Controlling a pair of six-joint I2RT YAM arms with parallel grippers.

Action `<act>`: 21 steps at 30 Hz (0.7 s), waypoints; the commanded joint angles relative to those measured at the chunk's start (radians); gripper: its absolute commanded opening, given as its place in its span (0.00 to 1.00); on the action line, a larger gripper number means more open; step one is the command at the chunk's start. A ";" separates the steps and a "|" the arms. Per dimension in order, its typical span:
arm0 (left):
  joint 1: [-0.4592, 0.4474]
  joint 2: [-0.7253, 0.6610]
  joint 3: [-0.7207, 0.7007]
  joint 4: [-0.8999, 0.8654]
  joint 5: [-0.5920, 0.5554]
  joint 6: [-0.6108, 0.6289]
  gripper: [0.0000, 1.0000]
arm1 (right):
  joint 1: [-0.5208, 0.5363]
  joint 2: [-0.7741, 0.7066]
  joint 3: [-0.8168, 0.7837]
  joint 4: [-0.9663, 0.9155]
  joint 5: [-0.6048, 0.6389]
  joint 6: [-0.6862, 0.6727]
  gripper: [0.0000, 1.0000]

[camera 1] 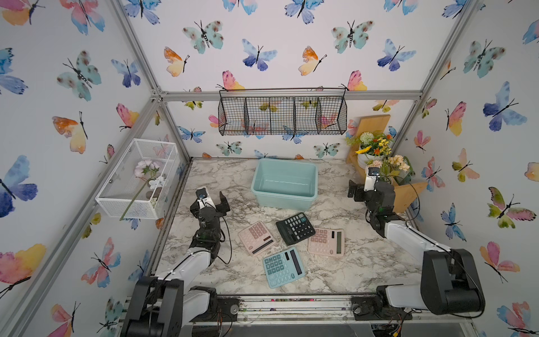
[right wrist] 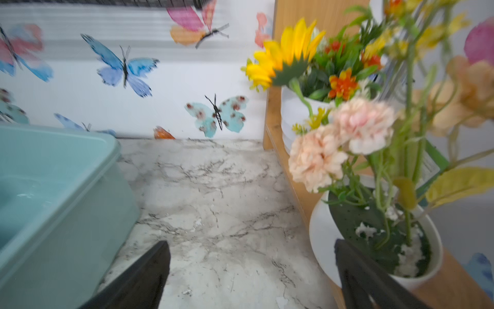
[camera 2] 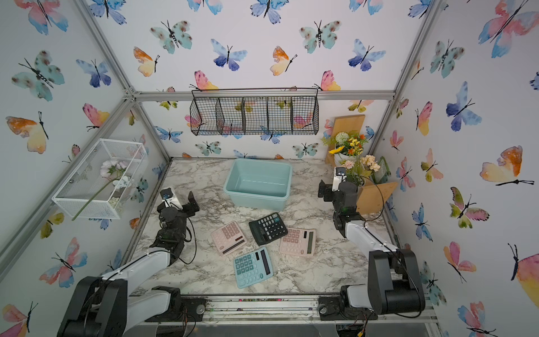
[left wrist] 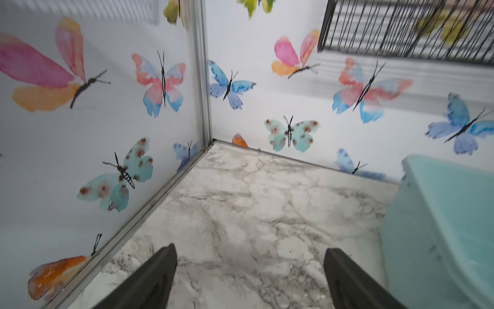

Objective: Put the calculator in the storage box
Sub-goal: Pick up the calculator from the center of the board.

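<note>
**A:** Where is the calculator?

**B:** There are four, and the task doesn't say which one. All lie flat, keys up, clustered on the marble-patterned tabletop (camera 1: 364,262). A black plastic calculator (camera 1: 295,228) lies nearest the box. A pink calculator (camera 1: 256,237) lies toward the left arm. A second pink calculator (camera 1: 326,241) lies toward the right arm; the black one meets it at a corner, touching or overlapping, I can't tell which. A teal calculator (camera 1: 283,267) is closest to the arm bases.

**A:** And the box?

**B:** The light teal rectangular plastic storage box (camera 1: 280,202) stands upright behind them, near the back wall, with nothing in it.

**A:** Are the grippers holding anything?

**B:** No. The left gripper (left wrist: 250,251) has its jaws spread wide over bare tabletop, beside the box's left wall and pointing at the back corner. The right gripper (right wrist: 251,243) is equally wide and empty, between the box and a white pot of artificial flowers (right wrist: 320,235).

**A:** So which step is this?

**B:** I'd judge it's the very start, with no calculator picked up yet. Next, one arm has to swing away from the wall and descend over a calculator. The bodies are thin and flat, so the jaws probably need to straddle the edges low against the table.
</note>
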 commanded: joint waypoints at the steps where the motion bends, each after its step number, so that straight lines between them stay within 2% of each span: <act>1: -0.004 -0.061 0.118 -0.329 0.035 -0.165 0.86 | 0.005 -0.049 0.073 -0.306 -0.123 0.162 0.98; 3: -0.006 -0.061 0.201 -0.468 0.084 -0.235 0.86 | 0.005 -0.041 0.169 -0.488 -0.192 0.239 0.98; 5: -0.007 -0.066 0.263 -0.578 0.134 -0.279 0.88 | 0.010 -0.057 0.206 -0.593 -0.264 0.299 0.99; 7: -0.007 -0.081 0.283 -0.628 0.214 -0.316 0.88 | 0.014 -0.116 0.184 -0.644 -0.331 0.378 0.94; 11: -0.015 -0.054 0.309 -0.706 0.354 -0.344 0.88 | 0.026 -0.207 0.131 -0.796 -0.385 0.470 0.82; 13: -0.017 -0.022 0.327 -0.746 0.416 -0.342 0.88 | 0.036 -0.239 0.097 -0.870 -0.398 0.494 0.82; 18: -0.042 0.012 0.349 -0.768 0.501 -0.344 0.91 | 0.044 -0.282 0.019 -0.957 -0.436 0.516 0.82; 21: -0.053 0.034 0.357 -0.780 0.535 -0.347 0.91 | 0.050 -0.250 -0.048 -0.931 -0.497 0.526 0.82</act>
